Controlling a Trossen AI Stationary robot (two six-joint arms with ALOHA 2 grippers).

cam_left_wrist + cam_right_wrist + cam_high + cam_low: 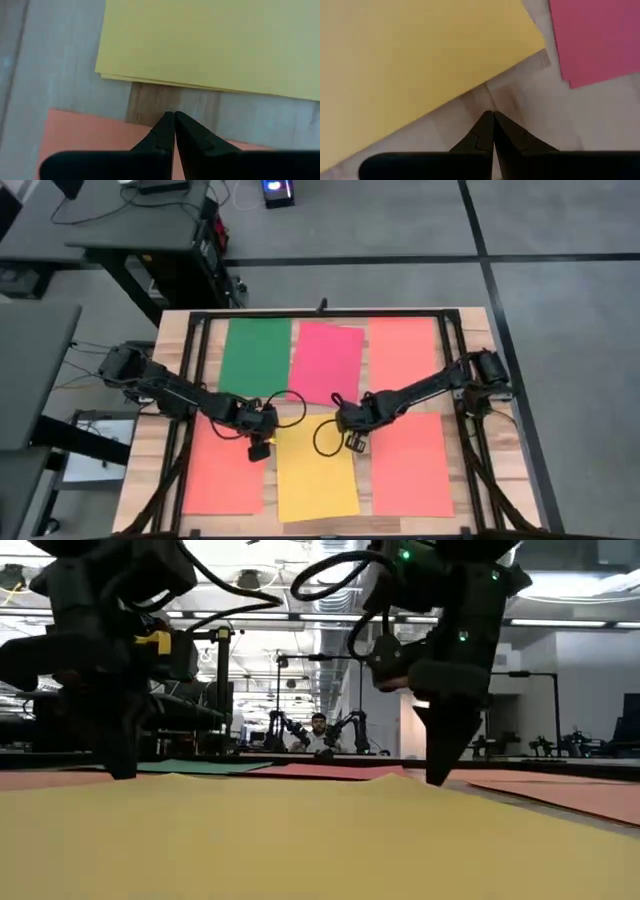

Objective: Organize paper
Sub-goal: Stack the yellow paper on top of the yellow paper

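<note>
Six sheets of paper lie flat on the table point(170, 340) in two rows of three: at the far side a green sheet point(256, 356), a pink sheet point(327, 361) and an orange sheet point(403, 350); at the near side an orange sheet point(224, 472), a yellow sheet point(314, 472) in the middle and another orange sheet point(411, 464). The sheets lie close beside each other with strips of wood showing between them (the yellow sheet's left edge looks like more than one layer in the left wrist view). The left gripper point(258, 448) hangs low over the gap between the near-left orange sheet and the yellow sheet's far left corner, its fingers point(165, 131) pressed together on nothing. The right gripper point(355, 442) hangs low over bare wood just beside the yellow sheet's far right corner, with the pink sheet near, and its fingers point(484, 130) are likewise closed and empty. In the low view a person point(318, 733) sits in the room beyond the table.
</note>
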